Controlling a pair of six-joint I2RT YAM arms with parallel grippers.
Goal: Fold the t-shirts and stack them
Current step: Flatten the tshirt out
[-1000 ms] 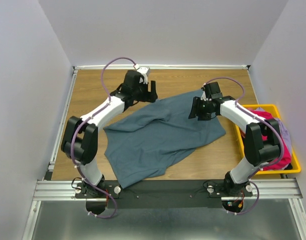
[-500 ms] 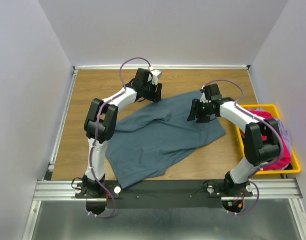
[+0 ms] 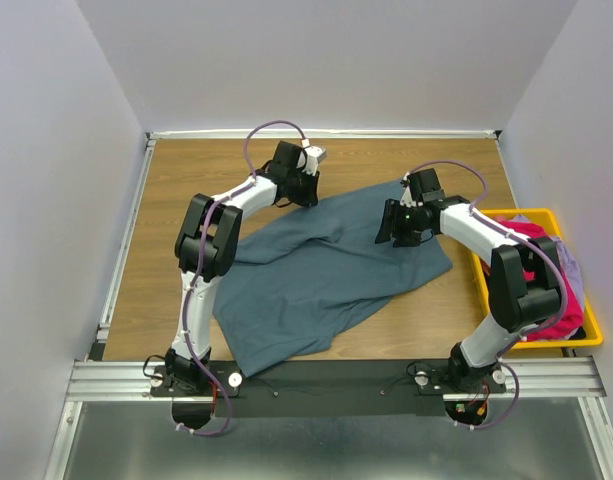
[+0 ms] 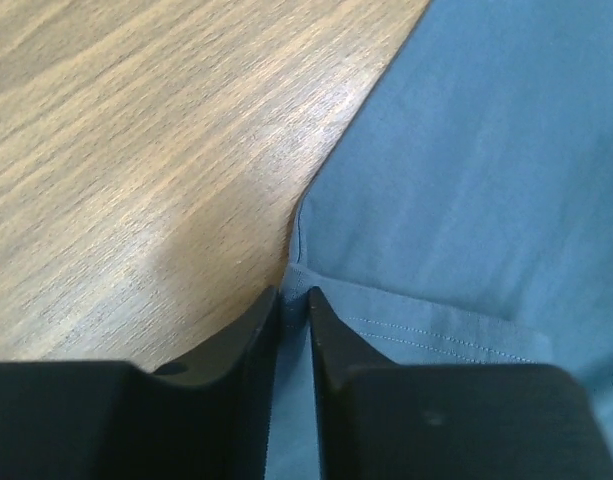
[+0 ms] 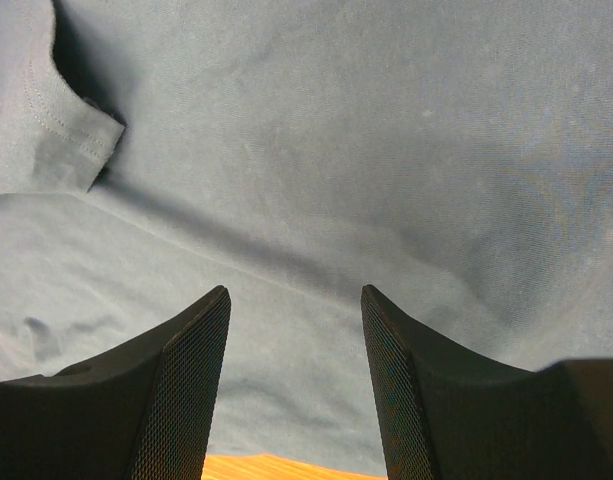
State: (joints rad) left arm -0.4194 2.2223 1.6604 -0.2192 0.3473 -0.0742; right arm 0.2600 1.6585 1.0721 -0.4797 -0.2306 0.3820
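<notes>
1. A blue shirt [image 3: 326, 270] lies loosely spread and rumpled across the middle of the wooden table [image 3: 176, 200]. It runs from the near edge, between the arm bases, up toward the far right.
2. The left arm reaches over the shirt's far left edge, with the left claw [image 3: 304, 190] down at that edge.
3. In the left wrist view, the left claw [image 4: 292, 295] is clenched almost fully. A stitched hem of the blue shirt [image 4: 466, 180] is pinched in the thin slit between its jaws.
4. That grip sits right where the cloth meets bare table [image 4: 136, 150]. There is wood to the left and shirt to the right.
5. The right claw [image 3: 391, 225] is over the shirt's far right part, near its upper corner.
6. In the right wrist view, the right claw [image 5: 296, 295] is released. Its jaws stand well apart and nothing is caught between them.
7. Below it the blue shirt [image 5: 316, 150] fills nearly the whole view. I cannot tell whether the jaw tips touch the cloth.
8. A hemmed flap [image 5: 66, 140] lies folded over at the upper left of that view, and a sliver of table [image 5: 276, 468] shows at the bottom.
9. A yellow bin [image 3: 521, 213] stands at the table's right edge, just beside the shirt's right end.
10. In the bin are a pink shirt [image 3: 571, 315] and some pale cloth [image 3: 571, 270], bunched together and partly hidden by the right arm.
</notes>
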